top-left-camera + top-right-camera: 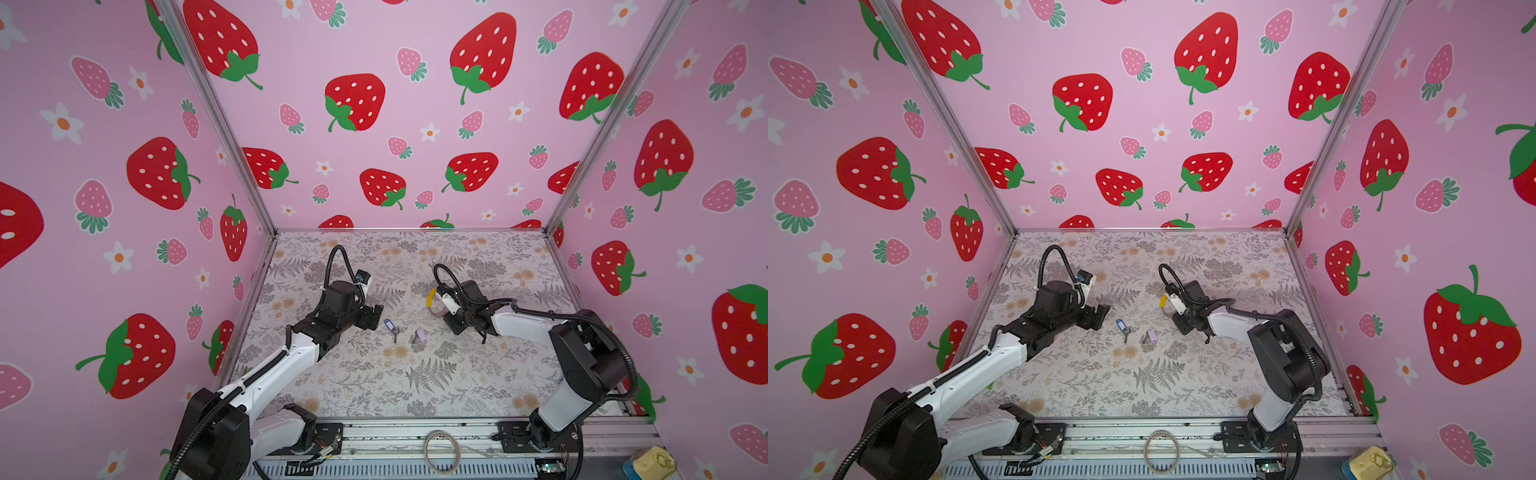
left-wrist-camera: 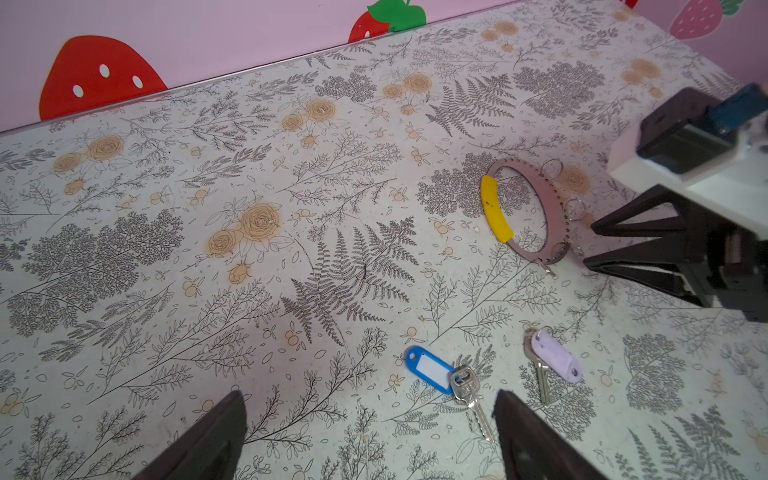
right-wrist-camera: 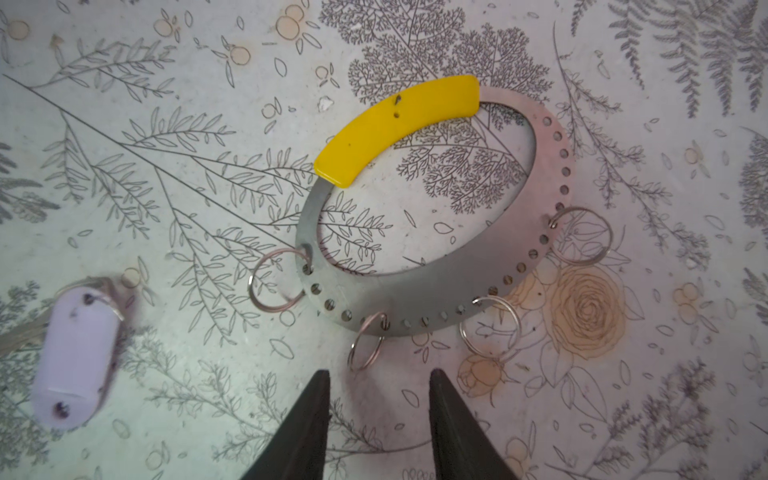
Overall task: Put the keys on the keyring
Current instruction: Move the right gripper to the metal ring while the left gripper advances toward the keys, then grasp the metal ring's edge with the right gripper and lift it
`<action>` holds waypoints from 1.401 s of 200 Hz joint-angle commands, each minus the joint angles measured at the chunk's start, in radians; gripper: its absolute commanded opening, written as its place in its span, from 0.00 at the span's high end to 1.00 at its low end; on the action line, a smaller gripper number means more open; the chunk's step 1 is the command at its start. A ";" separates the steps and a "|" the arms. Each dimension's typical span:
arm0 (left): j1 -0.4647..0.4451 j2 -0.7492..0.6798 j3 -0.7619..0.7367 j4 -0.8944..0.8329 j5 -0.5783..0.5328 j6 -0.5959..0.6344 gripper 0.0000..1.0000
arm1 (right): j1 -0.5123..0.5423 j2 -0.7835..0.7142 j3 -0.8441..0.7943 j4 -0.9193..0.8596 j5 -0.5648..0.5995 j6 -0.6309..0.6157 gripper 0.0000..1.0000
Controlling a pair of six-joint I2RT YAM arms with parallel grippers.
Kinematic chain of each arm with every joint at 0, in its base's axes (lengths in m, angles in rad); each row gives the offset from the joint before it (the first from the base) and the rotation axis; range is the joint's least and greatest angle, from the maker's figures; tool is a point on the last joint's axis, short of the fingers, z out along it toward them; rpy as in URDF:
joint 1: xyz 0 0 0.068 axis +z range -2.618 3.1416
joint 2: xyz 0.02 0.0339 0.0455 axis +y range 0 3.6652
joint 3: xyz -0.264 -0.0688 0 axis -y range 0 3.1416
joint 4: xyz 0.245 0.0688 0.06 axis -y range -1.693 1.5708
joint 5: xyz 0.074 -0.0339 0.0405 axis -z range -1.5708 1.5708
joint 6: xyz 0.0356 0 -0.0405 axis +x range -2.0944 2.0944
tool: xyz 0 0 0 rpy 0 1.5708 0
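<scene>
Right fingers point(image 3: 457, 436) stand apart just beside the keyring point(image 3: 415, 299), pinching nothing; left fingers point(image 2: 208, 440) are spread wide and empty.
The keyring is a flat grey metal band punched with small round holes, with a smooth yellow curved section point(image 3: 395, 129) and 4 thin wire loops point(image 3: 254, 286); it lies flat on the fern-printed counter point(image 2: 166, 249). The 2 keys point(image 2: 467, 390) lie near it, apart from each other, one with a glossy blue tag point(image 2: 432, 370), one with a pale lilac tag point(image 2: 555, 357).
</scene>
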 commanded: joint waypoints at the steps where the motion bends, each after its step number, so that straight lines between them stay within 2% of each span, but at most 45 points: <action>1: -0.009 -0.008 0.029 -0.018 -0.022 0.018 0.05 | 0.011 0.022 0.025 0.002 0.007 0.004 0.62; 87: -0.020 0.006 0.042 -0.023 -0.026 0.017 0.05 | 0.011 0.018 0.010 0.042 0.055 0.003 0.77; 160: -0.025 0.022 0.054 -0.033 -0.026 0.021 0.06 | 0.012 0.039 0.020 0.034 0.041 -0.006 0.84; 259: -0.028 0.022 0.058 -0.034 -0.026 0.024 0.06 | 0.012 0.058 0.032 0.003 0.024 -0.006 0.84; 280: -0.030 0.022 0.058 -0.032 -0.026 0.024 0.06 | 0.012 0.057 0.030 -0.001 0.023 -0.009 0.88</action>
